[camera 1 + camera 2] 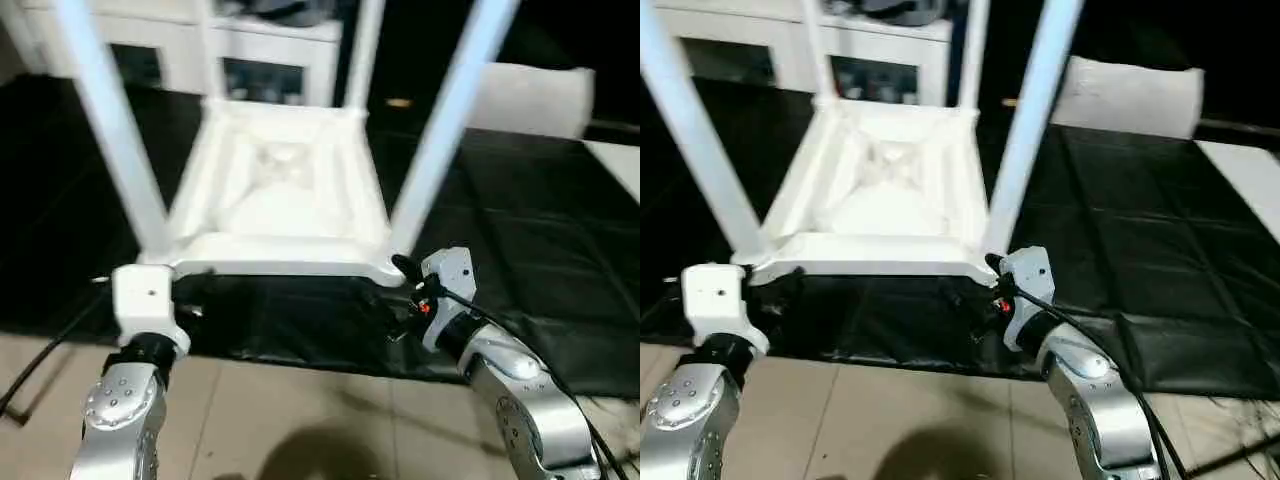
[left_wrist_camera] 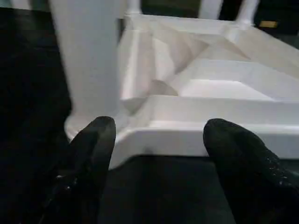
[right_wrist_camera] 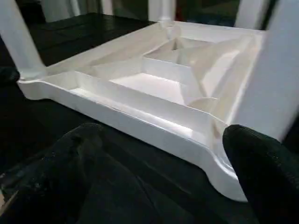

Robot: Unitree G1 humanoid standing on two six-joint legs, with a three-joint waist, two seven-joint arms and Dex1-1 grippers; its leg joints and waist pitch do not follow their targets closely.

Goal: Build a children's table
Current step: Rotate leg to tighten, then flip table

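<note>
no readable text, label, brand or number appears anywhere.

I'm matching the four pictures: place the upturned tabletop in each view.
Left eye: tabletop centre, ribs up, on the black mat.
Right eye: tabletop left of centre.
Left wrist: near corner ahead.
Right wrist: near corner ahead.
Shared landmark: the ribbed centre.

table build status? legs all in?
Done: the tabletop lies upside down on the black mat, with four legs standing up from its corners. In hand: nothing; the left gripper and right gripper are both open at the near corners, holding nothing. Left: how firmly the legs are seated can't be told; the table isn't yet flipped upright.
</note>
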